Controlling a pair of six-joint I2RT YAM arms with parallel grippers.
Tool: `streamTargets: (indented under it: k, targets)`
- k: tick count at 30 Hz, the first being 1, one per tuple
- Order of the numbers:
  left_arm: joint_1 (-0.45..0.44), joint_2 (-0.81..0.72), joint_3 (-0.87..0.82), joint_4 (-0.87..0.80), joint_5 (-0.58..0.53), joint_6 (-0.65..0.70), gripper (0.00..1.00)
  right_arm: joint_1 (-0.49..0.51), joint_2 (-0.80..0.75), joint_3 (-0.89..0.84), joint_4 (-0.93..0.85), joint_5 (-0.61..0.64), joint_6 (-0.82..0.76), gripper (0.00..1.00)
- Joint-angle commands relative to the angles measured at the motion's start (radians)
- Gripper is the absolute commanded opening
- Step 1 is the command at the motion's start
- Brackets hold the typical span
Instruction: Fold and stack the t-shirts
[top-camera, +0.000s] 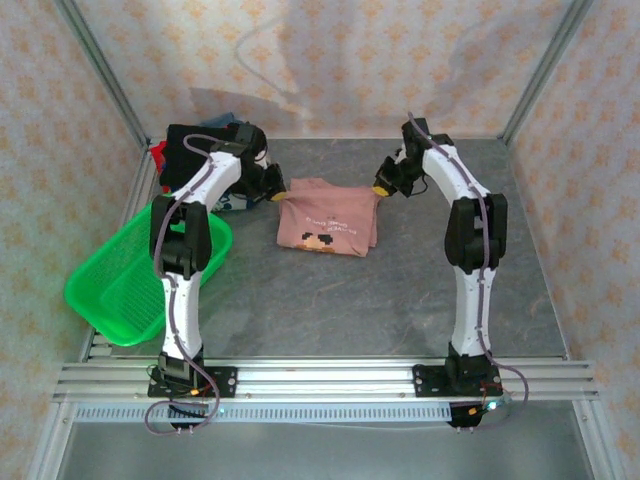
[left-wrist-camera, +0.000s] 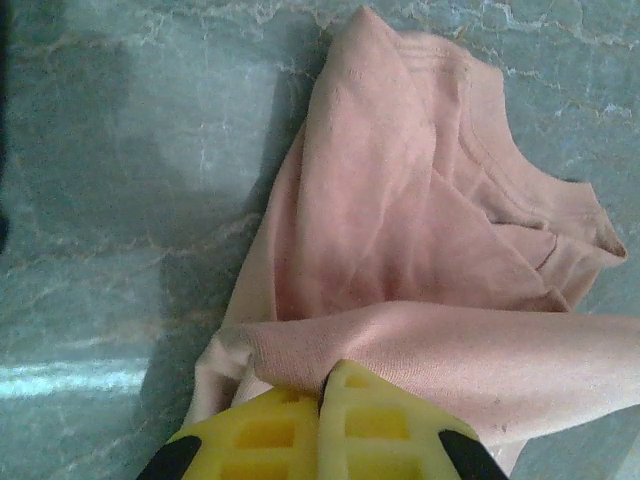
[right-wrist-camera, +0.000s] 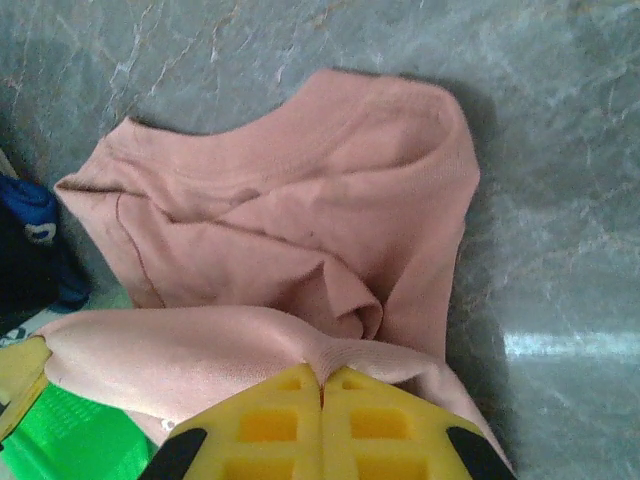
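The dusty-pink t-shirt (top-camera: 328, 217) lies partly folded on the grey table's middle, its small dark print (top-camera: 322, 240) facing up near the front edge. My left gripper (top-camera: 281, 195) sits at the shirt's back left corner, and its yellow fingers (left-wrist-camera: 270, 430) are shut on a pinched ridge of pink cloth (left-wrist-camera: 420, 350). My right gripper (top-camera: 382, 189) is at the back right corner, shut on a fold of the same shirt (right-wrist-camera: 330, 250). Behind the left arm lie other folded t-shirts: black (top-camera: 190, 140), red (top-camera: 157, 152), and blue-and-white (top-camera: 233, 201).
A green mesh basket (top-camera: 135, 270) hangs over the table's left edge, beside the left arm. A metal frame and patterned walls close in the back and sides. Bare grey tabletop (top-camera: 330, 300) stretches in front of the pink shirt.
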Motion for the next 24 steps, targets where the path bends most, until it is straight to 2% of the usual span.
streamTargets:
  k: [1,3,5,7,8,12,16,19,24]
  targets:
    - [0.02,0.046,0.081,-0.034,-0.007,0.004,0.0,-0.026,0.049,0.062,-0.047,0.044,-0.016,0.0]
    - [0.019,0.081,0.123,-0.034,0.005,-0.015,0.16,-0.029,0.075,0.085,-0.047,0.048,-0.013,0.02]
    - [0.02,0.107,0.171,-0.025,0.026,-0.045,0.42,-0.037,0.101,0.126,-0.056,0.057,-0.003,0.1]
    - [0.019,0.12,0.23,-0.02,0.047,-0.081,0.52,-0.054,0.102,0.154,-0.043,0.049,0.032,0.18]
    - [0.02,0.12,0.268,-0.024,0.054,-0.095,0.57,-0.062,0.088,0.155,-0.012,0.042,0.059,0.3]
    - [0.022,0.077,0.42,-0.078,0.038,-0.108,0.65,-0.068,-0.018,0.115,0.084,0.06,0.089,0.47]
    - [0.022,-0.051,0.43,-0.075,0.023,-0.083,0.7,-0.068,-0.171,-0.018,0.122,0.088,0.06,0.57]
    - [0.022,-0.161,0.352,-0.095,0.007,-0.03,0.71,-0.068,-0.329,-0.223,0.232,0.07,0.083,0.65]
    - [0.02,-0.384,0.06,-0.045,-0.01,0.033,0.71,-0.052,-0.576,-0.538,0.368,0.042,0.106,0.75]
